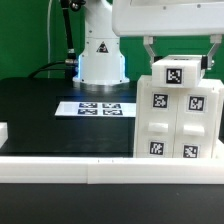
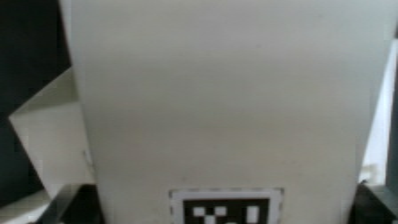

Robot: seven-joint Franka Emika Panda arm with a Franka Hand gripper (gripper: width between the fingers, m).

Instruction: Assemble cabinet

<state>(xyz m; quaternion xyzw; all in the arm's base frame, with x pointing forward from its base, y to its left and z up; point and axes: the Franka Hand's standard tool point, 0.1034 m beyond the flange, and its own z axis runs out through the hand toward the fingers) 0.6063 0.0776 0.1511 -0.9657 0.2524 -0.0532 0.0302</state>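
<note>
Tool (image 1: pixel 180 55) grips white box above upright cabinet — wrist view shows the box's top with a marker tag.

We see a glossy white robot base (image 1: pixel 100 58), rounded and widening toward its foot, carrying a black triangular warning sticker (image 1: pixel 101 48) with a light symbol. Black cables (image 1: pixel 66 45) trail beside it. The gripper (image 1: pixel 179 48) has a boxy white body and light grey fingers with dark tips (image 1: pixel 149 50).

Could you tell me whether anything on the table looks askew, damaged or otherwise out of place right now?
Nothing stands out. The cabinet stands upright on the black table at the exterior view's right, its tagged panels looking flush and in line, with the gripper at its top. The marker board lies flat before the robot base. No damage shows.
</note>
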